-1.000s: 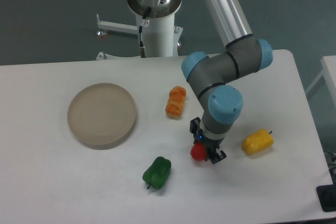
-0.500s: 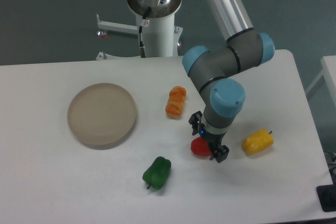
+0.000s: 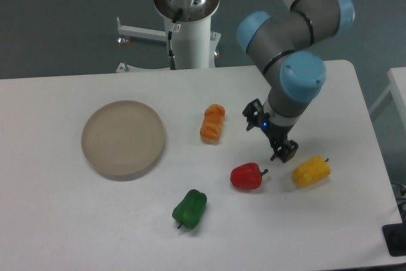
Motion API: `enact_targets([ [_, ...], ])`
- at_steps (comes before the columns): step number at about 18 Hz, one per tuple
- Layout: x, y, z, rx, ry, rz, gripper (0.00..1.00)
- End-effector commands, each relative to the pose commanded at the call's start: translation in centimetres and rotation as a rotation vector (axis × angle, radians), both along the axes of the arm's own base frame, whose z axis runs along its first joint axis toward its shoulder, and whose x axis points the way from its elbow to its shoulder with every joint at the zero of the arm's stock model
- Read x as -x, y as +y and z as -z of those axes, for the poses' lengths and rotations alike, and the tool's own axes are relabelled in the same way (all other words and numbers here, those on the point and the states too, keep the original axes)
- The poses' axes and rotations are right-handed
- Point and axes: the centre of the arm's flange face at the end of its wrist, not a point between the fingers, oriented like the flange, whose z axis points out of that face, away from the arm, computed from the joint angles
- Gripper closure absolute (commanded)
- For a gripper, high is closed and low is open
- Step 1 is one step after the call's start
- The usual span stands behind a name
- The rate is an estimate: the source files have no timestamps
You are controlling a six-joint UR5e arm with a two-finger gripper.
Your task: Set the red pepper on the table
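Comparing the fixed camera's earlier pictures with the present one, the gripper [image 3: 271,133] is seen to have been lifted up and to the right, its jaws parted and holding nothing. The red pepper [image 3: 247,176] has been left resting on the table [image 3: 76,220], between the green pepper [image 3: 189,208] and the yellow pepper [image 3: 311,171]. The placement is therefore judged complete.

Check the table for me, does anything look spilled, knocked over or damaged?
Nothing stands out. The red pepper lies intact on the table, clear of the open pincer, and the beige plate sits flat and bare.
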Motion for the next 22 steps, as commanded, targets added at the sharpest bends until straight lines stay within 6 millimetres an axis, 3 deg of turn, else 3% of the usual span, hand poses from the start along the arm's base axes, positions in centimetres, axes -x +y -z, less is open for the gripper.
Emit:
enact_targets([
  [3,-0.2,-1.8,0.5,0.049,0.024,0.002,0.00],
  [7,-0.5,-2.2,1.6,0.058,0.013,0.007,0.00],
  [22,0.1,-2.5,0.0,0.018,0.030,0.017,0.00],
])
